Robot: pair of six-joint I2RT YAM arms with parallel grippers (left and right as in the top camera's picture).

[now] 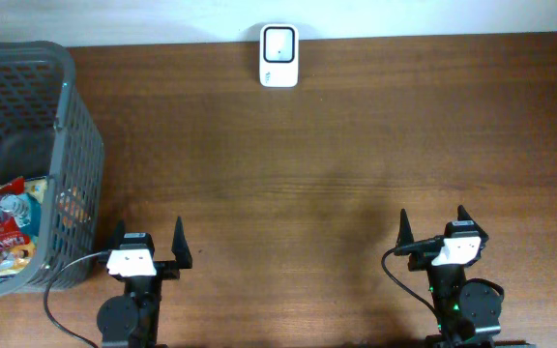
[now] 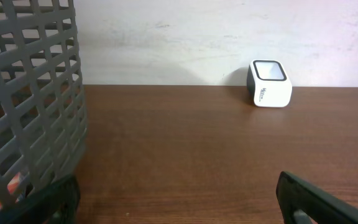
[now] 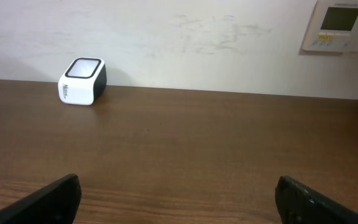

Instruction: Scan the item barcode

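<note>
Both the left gripper (image 1: 149, 235) and right gripper (image 1: 433, 222) stood wide open, empty. Snack packets (image 1: 3, 234) lay in the grey basket (image 1: 69, 97), probably light, soft, slippery; pinching a sealed edge seemed best.

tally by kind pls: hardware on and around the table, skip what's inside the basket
Basket: 1
Barcode scanner: 1
Grippers: 2, left gripper and right gripper, both open
Wall control panel: 1
Total: 5
</note>
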